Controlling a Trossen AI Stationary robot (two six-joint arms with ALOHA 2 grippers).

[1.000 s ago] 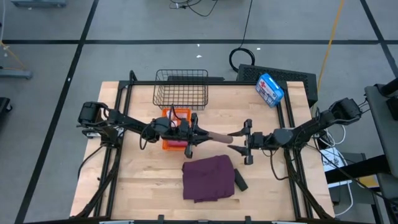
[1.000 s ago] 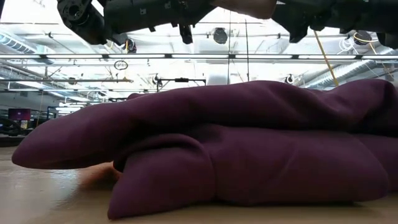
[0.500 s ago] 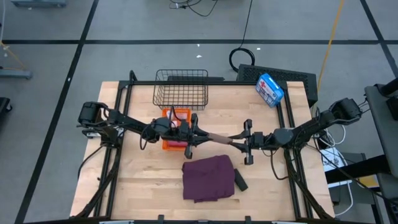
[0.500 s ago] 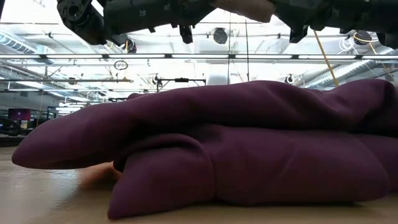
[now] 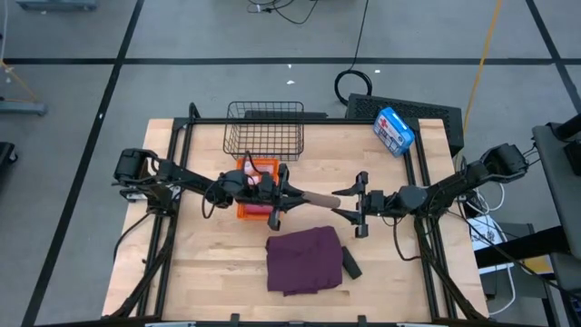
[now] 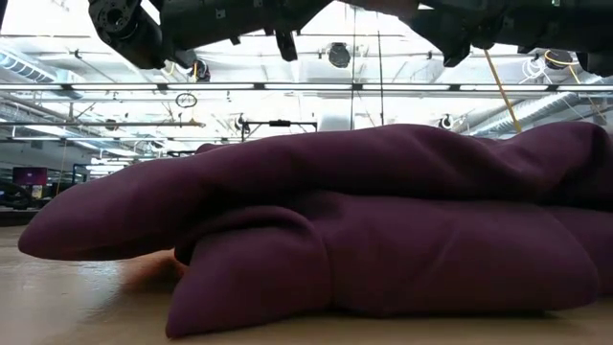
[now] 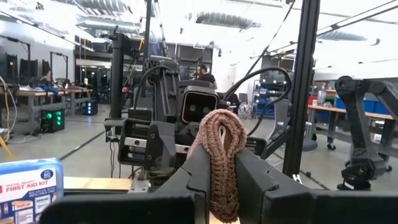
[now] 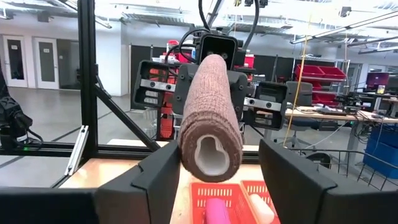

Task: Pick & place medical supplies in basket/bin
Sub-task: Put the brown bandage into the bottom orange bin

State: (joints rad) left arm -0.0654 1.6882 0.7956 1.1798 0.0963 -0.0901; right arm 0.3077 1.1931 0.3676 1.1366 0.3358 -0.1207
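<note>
Both arms meeting mid-table over a brown knit bandage roll [image 5: 318, 199]

Left gripper [image 7: 222, 180] is clamped tight on 1 end of it. Right gripper [image 8: 214, 171] sits with fingers spread either side of the other end, not touching it I think. Roll hangs just beside the bright orange 2-compartment plastic tray [image 5: 259, 211], above the crumpled purple-maroon cloth [image 5: 304, 260].

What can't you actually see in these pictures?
- Low view: the cloth fills the picture and hides the table behind it.
- High view: the left gripper covers much of the orange bin.
- Three white vials: not made out anywhere.
</note>
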